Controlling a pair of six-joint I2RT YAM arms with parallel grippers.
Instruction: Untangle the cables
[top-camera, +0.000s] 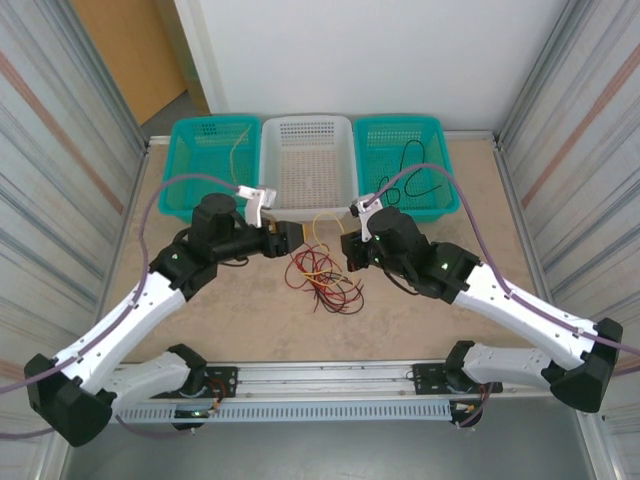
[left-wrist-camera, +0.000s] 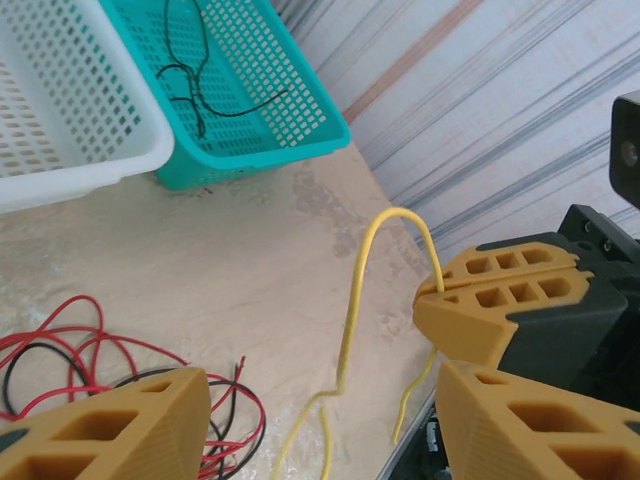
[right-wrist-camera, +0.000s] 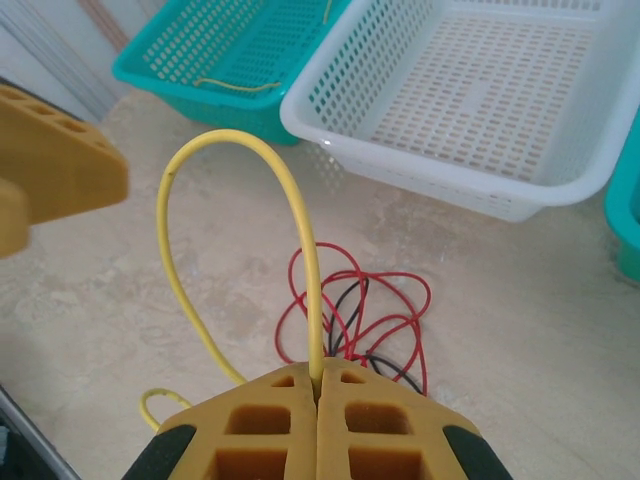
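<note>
Where the top view looks down, red and black cables (top-camera: 322, 282) lie tangled on the bench (top-camera: 400, 322) between both arms. Left wrist: left fingers (left-wrist-camera: 130, 420) spread apart, gripping nothing. Right wrist: right fingers (right-wrist-camera: 318, 400) clenched on yellow cable (right-wrist-camera: 300, 210), which loops upward before the white basket (right-wrist-camera: 480, 90).
</note>
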